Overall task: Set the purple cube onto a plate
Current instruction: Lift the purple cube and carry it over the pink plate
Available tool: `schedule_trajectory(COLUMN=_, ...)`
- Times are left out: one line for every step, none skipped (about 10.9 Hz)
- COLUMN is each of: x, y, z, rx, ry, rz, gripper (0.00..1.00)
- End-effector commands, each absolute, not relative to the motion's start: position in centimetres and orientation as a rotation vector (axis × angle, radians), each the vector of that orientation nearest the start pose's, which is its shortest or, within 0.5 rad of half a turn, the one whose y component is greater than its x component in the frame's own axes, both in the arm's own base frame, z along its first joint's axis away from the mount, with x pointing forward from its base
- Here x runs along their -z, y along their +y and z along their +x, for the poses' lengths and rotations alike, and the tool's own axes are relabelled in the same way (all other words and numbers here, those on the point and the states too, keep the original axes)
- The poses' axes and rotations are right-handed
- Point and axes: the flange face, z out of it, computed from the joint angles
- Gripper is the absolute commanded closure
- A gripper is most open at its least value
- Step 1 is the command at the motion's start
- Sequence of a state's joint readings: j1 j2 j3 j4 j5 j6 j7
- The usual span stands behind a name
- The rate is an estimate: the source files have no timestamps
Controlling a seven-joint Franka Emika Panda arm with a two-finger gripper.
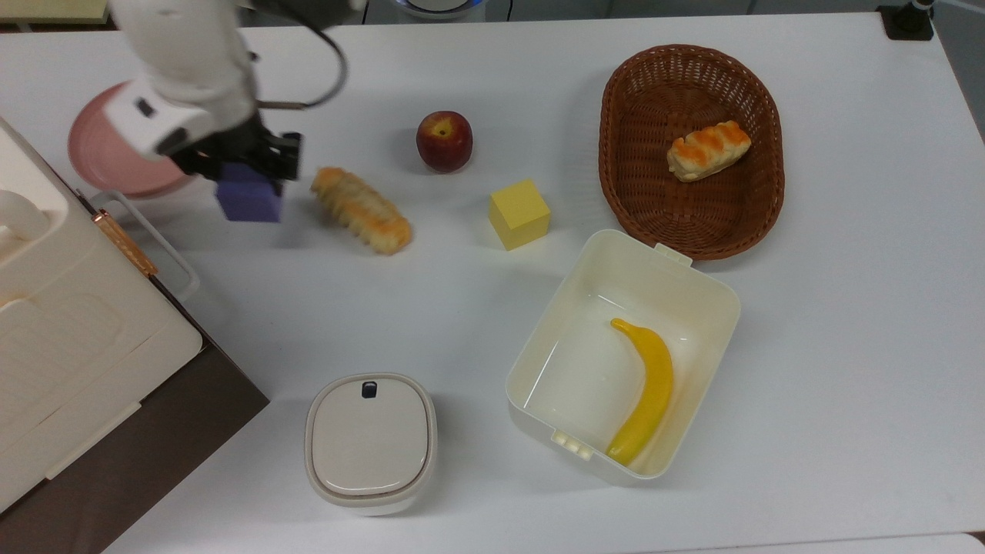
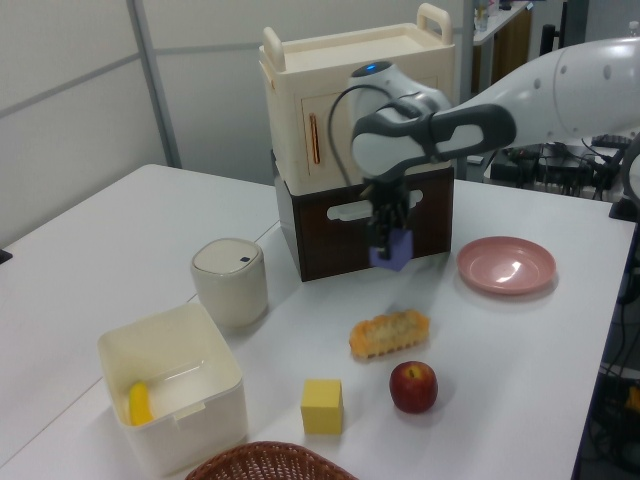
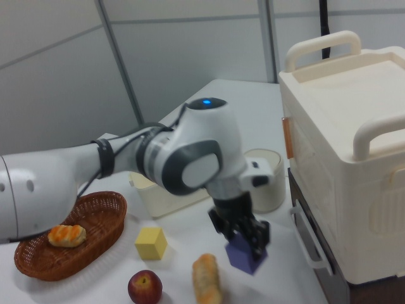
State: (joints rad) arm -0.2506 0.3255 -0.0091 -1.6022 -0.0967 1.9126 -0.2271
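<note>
The purple cube (image 1: pixel 248 201) (image 2: pixel 391 248) (image 3: pixel 245 257) hangs in the air above the table, held between the fingers of my gripper (image 1: pixel 240 165) (image 2: pixel 386 228) (image 3: pixel 241 239), which is shut on it. In the top view the cube sits just right of the pink plate (image 1: pixel 100 163), whose upper part is hidden by my arm. In the left view the plate (image 2: pixel 506 265) lies to the right of the cube and lower, with nothing on it.
A striped bread roll (image 1: pixel 360 209), a red apple (image 1: pixel 444 141) and a yellow cube (image 1: pixel 519 214) lie mid-table. A wicker basket (image 1: pixel 758 208) holds a pastry. An open cream box (image 1: pixel 539 362) holds a banana. A lidded pot (image 1: pixel 370 442) and a cream cabinet (image 1: pixel 69 338) stand nearby.
</note>
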Motion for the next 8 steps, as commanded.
schedule_trajectory(x=-44.9, y=-24.0, z=57.6, rx=-0.109, ry=-0.143, rz=-3.215, gripper=0.58)
schedule_trajectory(x=-45.4, y=-25.2, z=56.1, rx=-0.113, ry=-0.212, rz=-3.209, gripper=0.58)
schedule_trajectory(x=-45.2, y=-26.4, z=54.7, rx=-0.132, ry=-0.260, rz=-3.199, gripper=0.58)
schedule_trajectory(x=-44.7, y=-27.5, z=53.5, rx=-0.157, ry=-0.300, rz=-3.187, gripper=0.58)
schedule_trajectory(x=-44.4, y=-28.8, z=52.4, rx=-0.172, ry=-0.326, rz=-3.178, gripper=0.58)
schedule_trajectory(x=-44.1, y=-30.5, z=51.3, rx=-0.183, ry=-0.338, rz=-3.168, gripper=0.58)
schedule_trajectory(x=-43.9, y=-32.2, z=50.4, rx=-0.167, ry=-0.338, rz=-3.172, gripper=0.57)
schedule_trajectory(x=-43.4, y=-33.5, z=49.7, rx=-0.153, ry=-0.333, rz=-3.178, gripper=0.57)
